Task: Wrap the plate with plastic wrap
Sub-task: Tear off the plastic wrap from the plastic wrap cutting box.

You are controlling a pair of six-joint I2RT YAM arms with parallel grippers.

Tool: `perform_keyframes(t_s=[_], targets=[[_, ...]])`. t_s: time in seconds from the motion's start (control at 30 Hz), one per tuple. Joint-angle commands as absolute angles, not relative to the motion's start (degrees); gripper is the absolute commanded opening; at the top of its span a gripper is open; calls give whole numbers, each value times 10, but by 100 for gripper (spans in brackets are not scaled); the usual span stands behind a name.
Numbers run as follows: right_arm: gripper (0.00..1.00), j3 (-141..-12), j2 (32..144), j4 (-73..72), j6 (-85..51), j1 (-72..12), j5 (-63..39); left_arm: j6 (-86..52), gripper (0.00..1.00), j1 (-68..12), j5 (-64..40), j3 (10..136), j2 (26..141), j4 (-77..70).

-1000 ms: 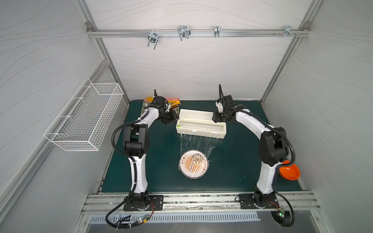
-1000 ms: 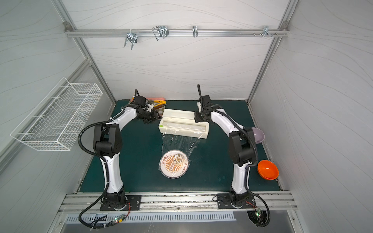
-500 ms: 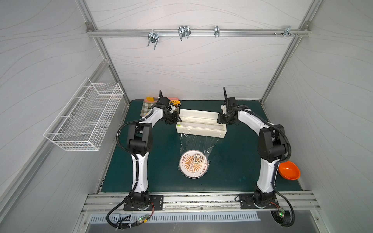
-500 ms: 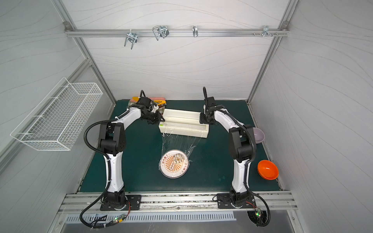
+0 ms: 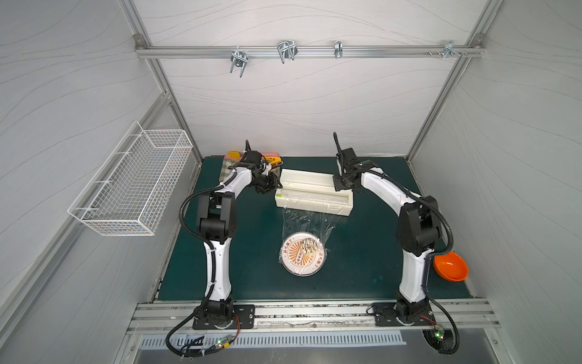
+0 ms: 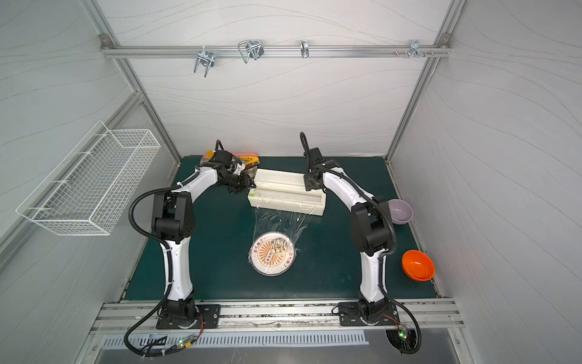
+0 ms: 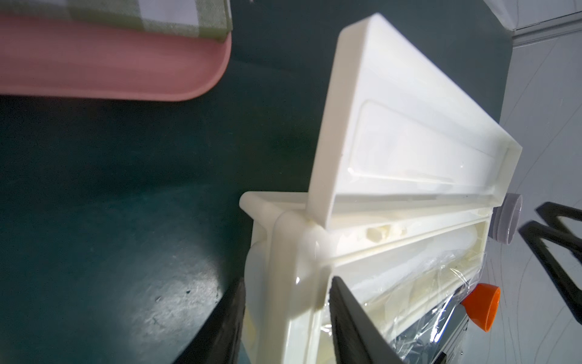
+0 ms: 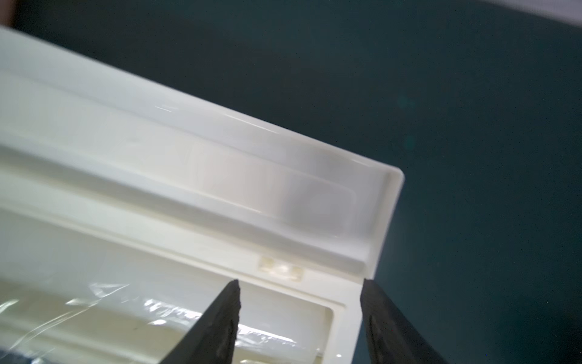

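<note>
Left gripper [image 7: 288, 280]: dark fingers [image 7: 223, 331] on either side of one end wall of the long cream-white rectangular plastic dispenser box [image 5: 313, 197], tight against it. No telling a true pinch from bare contact.

Right gripper [image 8: 300, 281]: released, jaws spread wide over the box's opposite end corner, outer fingertip just beside the edge of the raised lid.

Between the two grippers: box open, lid tilted up.

Base-ward of both grippers, from the box's long front edge: thin transparent crinkly plastic wrap [image 5: 307, 222] drawn out over the dark green mat [image 5: 362, 268]. Laid across at least the box-side part of the round flat white plate with orange sunburst print [image 5: 303, 256]. End edge of the film hard to trace.

Plate flat on the mat, well apart from both grippers, bare mat base-ward of its rim.

Outward of the left gripper, past a strip of mat: flat pink tray [image 7: 110, 63] under a green-checked cloth [image 7: 157, 15].

Outward of the right gripper: broad bare mat. Far off near that arm's base, at the mat's edge: round orange bowl [image 5: 450, 266].
</note>
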State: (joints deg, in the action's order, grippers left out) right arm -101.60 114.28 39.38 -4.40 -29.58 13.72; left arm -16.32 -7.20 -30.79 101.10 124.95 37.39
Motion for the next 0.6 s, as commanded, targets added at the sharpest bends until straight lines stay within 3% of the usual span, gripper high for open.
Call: perform_keyframes(t_s=[0.0,0.13,0.27,0.57], targets=[[53,-1058,1148,387,122,-373,41,-151,48,-69,-319,987,1220,363],[36,-1088,1189,359,196,-419,-97,-149,42,-63,-325,984,1227,359],[36,-1157,1253,360,205,-431,-154,-149,35,-60,-328,974,1230,355],[36,-1233,1337,338,226,-433,-164,-149,20,-51,-340,956,1228,338]])
